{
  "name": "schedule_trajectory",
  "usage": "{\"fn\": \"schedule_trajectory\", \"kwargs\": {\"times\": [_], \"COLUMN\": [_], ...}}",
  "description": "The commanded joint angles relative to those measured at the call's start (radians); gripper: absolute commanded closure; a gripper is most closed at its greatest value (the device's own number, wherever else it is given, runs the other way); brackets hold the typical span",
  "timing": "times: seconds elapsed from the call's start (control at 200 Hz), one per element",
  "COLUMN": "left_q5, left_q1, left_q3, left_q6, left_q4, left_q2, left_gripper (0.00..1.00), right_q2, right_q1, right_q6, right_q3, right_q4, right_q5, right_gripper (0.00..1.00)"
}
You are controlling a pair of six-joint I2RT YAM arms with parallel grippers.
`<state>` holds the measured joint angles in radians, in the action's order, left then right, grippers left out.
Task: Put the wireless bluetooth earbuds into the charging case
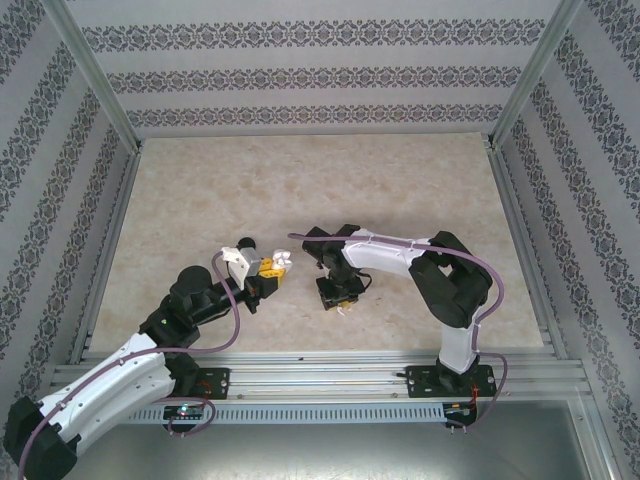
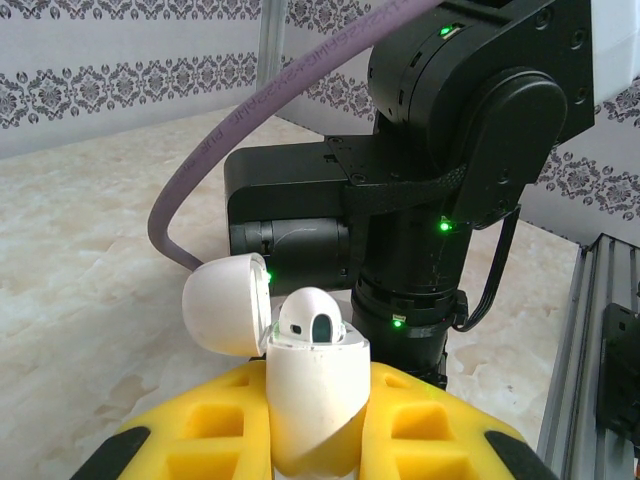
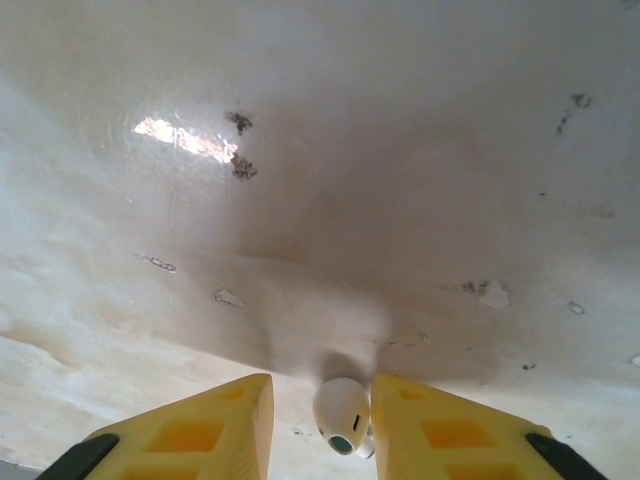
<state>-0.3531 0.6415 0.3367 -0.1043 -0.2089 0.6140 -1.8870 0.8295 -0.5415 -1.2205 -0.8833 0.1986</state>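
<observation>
My left gripper (image 1: 272, 268) is shut on a white charging case (image 2: 312, 400), held upright with its lid (image 2: 225, 305) flipped open to the left. One white earbud (image 2: 310, 318) sits in the case's top. My right gripper (image 3: 322, 425) points down at the table and is open. A second white earbud (image 3: 342, 412) lies on the table between its yellow fingers (image 3: 215, 430). This earbud is close against the right finger, with a gap on its left side. Both white earbuds are in view.
The right arm's black wrist (image 2: 450, 180) and purple cable (image 2: 250, 120) hang close behind the case in the left wrist view. Both grippers are near each other over the marble tabletop (image 1: 320, 190). Aluminium rails (image 1: 300, 378) border the near edge.
</observation>
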Motion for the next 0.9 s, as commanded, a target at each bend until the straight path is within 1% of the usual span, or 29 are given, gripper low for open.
{"fn": "schedule_trajectory", "kwargs": {"times": [0.0, 0.055, 0.13, 0.305, 0.46, 0.669, 0.774, 0.899], "left_q5": [0.009, 0.011, 0.013, 0.014, 0.013, 0.007, 0.008, 0.007], "left_q1": [0.000, 0.000, 0.000, 0.001, 0.000, 0.000, 0.000, 0.000], "left_q3": [-0.006, -0.002, 0.000, 0.005, 0.012, 0.030, 0.032, 0.043], "left_q6": [0.016, 0.018, 0.020, 0.023, 0.027, 0.034, 0.031, 0.031], "left_q4": [-0.010, -0.006, -0.005, -0.003, -0.004, 0.001, -0.011, -0.008], "left_q2": [-0.011, -0.013, -0.012, -0.010, 0.000, 0.019, 0.023, 0.030], "left_gripper": [1.00, 1.00, 1.00, 1.00, 1.00, 1.00, 1.00, 1.00], "right_q2": [-0.015, -0.015, -0.018, -0.011, -0.012, -0.030, -0.019, 0.011], "right_q1": [0.011, 0.012, 0.011, 0.011, 0.012, 0.011, 0.012, 0.007], "right_q6": [0.018, 0.020, 0.020, 0.030, 0.048, 0.057, 0.057, 0.054], "right_q3": [-0.004, -0.002, -0.001, 0.006, 0.006, -0.005, -0.002, 0.002], "right_q4": [-0.028, -0.027, -0.032, -0.050, -0.067, -0.066, -0.054, -0.037], "right_q5": [-0.008, -0.007, -0.009, -0.013, -0.016, 0.001, 0.001, 0.002], "right_gripper": [0.71, 0.75, 0.76, 0.67, 0.66, 0.74, 0.78, 0.80]}}
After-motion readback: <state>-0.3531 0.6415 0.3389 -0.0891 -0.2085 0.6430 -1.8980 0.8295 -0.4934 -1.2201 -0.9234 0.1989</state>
